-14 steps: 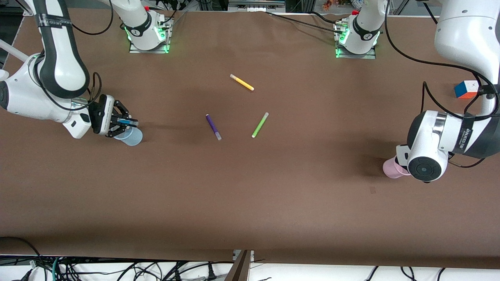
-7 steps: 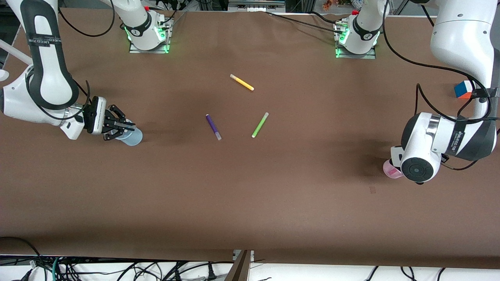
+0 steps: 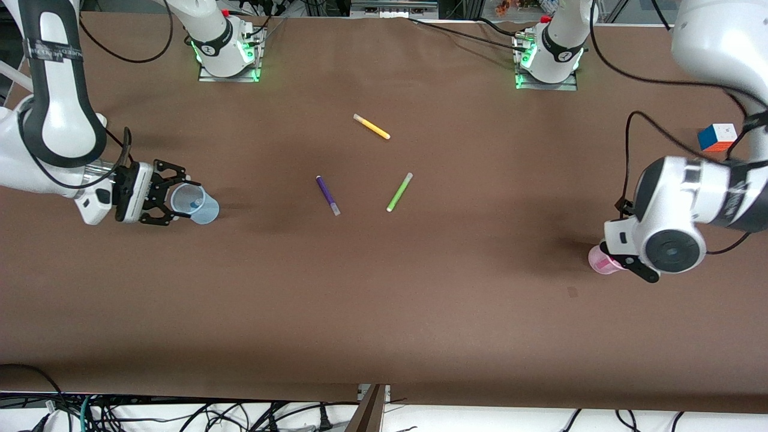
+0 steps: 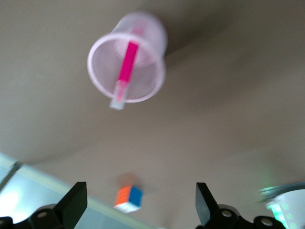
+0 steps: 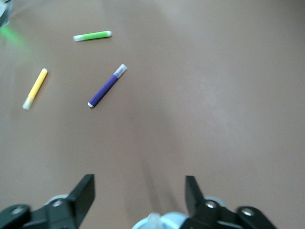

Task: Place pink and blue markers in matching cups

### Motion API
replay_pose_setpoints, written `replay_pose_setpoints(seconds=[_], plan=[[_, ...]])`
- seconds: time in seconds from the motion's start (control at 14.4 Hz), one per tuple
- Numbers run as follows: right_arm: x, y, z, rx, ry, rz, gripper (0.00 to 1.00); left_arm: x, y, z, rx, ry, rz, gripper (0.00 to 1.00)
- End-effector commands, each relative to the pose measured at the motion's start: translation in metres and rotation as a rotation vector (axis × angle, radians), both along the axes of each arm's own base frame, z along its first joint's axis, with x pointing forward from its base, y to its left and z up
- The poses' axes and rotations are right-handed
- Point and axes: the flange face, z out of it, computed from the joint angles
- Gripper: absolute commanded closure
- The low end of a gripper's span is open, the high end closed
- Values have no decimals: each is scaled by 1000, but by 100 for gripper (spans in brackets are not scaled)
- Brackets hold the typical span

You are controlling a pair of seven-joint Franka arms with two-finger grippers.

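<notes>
The pale blue cup (image 3: 199,207) stands near the right arm's end of the table. The blue marker's greyish cap (image 5: 152,221) sticks up from the cup's rim (image 5: 167,222) in the right wrist view. My right gripper (image 3: 171,195) is open and empty just above and beside this cup; it also shows in its wrist view (image 5: 138,179). The pale pink cup (image 3: 599,261) stands near the left arm's end, with the pink marker (image 4: 127,67) leaning inside the cup (image 4: 147,43). My left gripper (image 4: 139,186) is open and empty above it; in the front view the wrist hides it.
A yellow marker (image 3: 372,126), a dark purple marker (image 3: 328,195) and a lime-green marker (image 3: 399,192) lie mid-table. A colour cube (image 3: 717,137) sits near the left arm's end, farther from the front camera than the pink cup.
My right gripper let go of the blue marker into the blue cup, opened, and drew back toward the right arm's end. My left arm's wrist shifted and rose slightly over the pink cup.
</notes>
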Motion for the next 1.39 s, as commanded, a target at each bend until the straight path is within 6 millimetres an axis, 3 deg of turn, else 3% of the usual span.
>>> replay_pose_setpoints(seconds=[0.0, 0.21, 0.28, 0.56, 0.63, 0.77, 0.83, 0.9, 1.04, 1.32], plan=[[20, 9, 56, -134, 169, -194, 0, -15, -6, 66, -109, -101, 134, 0], [29, 26, 95, -294, 278, -401, 0, -28, -28, 135, -95, -234, 273, 0], [29, 30, 103, -352, 307, -461, 0, -35, -37, 147, -115, -228, 278, 0], [19, 69, 129, -572, 458, -790, 0, -63, -31, 215, -195, -291, 345, 0], [12, 80, 136, -601, 476, -828, 0, -75, -21, 226, -184, -357, 376, 0], [3, 77, 155, -655, 434, -829, 0, -102, -7, 229, -225, -504, 505, 0], [-1, 74, 163, -669, 412, -819, 0, -117, 6, 224, -279, -533, 614, 0], [-6, 73, 174, -683, 391, -811, 0, -128, 7, 218, -310, -563, 639, 0], [-16, 62, 198, -720, 339, -821, 0, -131, 5, 215, -301, -582, 627, 0], [-44, 27, 263, -699, 241, -904, 0, -134, 4, 215, -262, -480, 639, 0]])
